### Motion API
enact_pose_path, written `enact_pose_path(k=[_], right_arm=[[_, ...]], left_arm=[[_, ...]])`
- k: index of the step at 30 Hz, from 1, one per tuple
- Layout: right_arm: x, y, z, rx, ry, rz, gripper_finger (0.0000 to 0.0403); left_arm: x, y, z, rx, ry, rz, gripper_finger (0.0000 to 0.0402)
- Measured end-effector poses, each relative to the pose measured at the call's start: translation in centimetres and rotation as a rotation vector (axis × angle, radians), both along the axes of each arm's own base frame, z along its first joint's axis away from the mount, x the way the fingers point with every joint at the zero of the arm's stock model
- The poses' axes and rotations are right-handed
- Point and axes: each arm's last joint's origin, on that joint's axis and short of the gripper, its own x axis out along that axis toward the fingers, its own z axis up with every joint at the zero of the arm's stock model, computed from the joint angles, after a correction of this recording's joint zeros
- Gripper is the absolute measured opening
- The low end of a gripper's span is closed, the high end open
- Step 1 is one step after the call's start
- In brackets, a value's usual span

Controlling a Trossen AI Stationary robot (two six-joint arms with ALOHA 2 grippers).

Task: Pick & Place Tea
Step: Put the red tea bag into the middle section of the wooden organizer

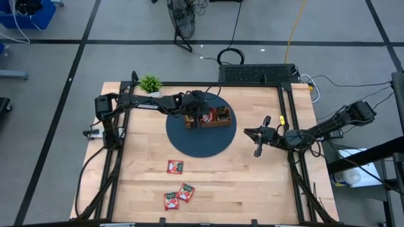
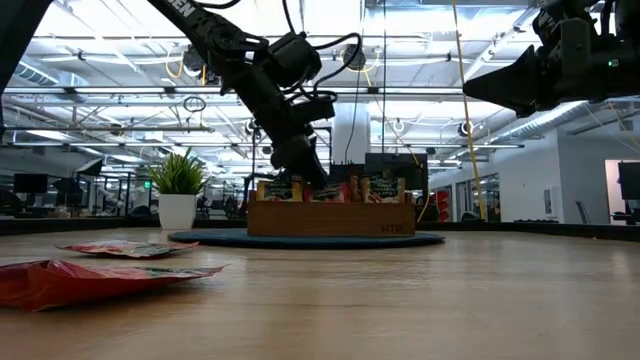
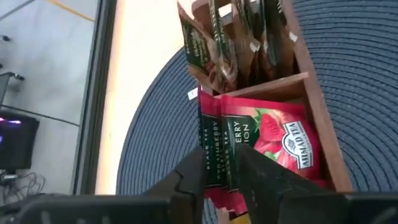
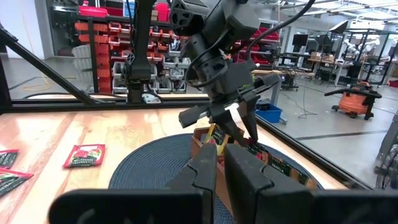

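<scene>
From my console I see red strawberry sachets [image 3: 273, 140] with green-and-white label bands standing in the brown wooden tray [image 1: 208, 120], beside darker brown-and-green sachets [image 3: 217, 46]. The tray sits on a dark blue, ribbed round mat [image 1: 201, 140] over the pale wood table [image 1: 265, 176]. Three more red sachets [image 1: 175, 166] lie on the bare wood.

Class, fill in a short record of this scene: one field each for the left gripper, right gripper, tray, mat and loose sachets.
left gripper: over the wooden tray, fingers either side of a red tea sachet in one compartment
right gripper: shut, empty, waiting near the table's right edge
wooden tray: on the round blue mat, holding sachets
loose sachets: three red ones lying on the table
</scene>
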Motion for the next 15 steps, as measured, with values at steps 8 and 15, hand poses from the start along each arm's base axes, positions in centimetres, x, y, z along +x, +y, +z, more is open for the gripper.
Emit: enact_pose_path(k=[8, 15], right_arm=[[0.0, 0.0, 0.0, 0.000, 0.001, 0.000, 0.0018], [0.0, 0.0, -0.1, -0.003, 0.008, -0.001, 0.0018]], left_arm=[[0.0, -1.2, 1.8, 0.143, 0.013, 0.096, 0.0130], [-2.8, -7.0, 8.1, -0.144, -0.133, 0.256, 0.0131]])
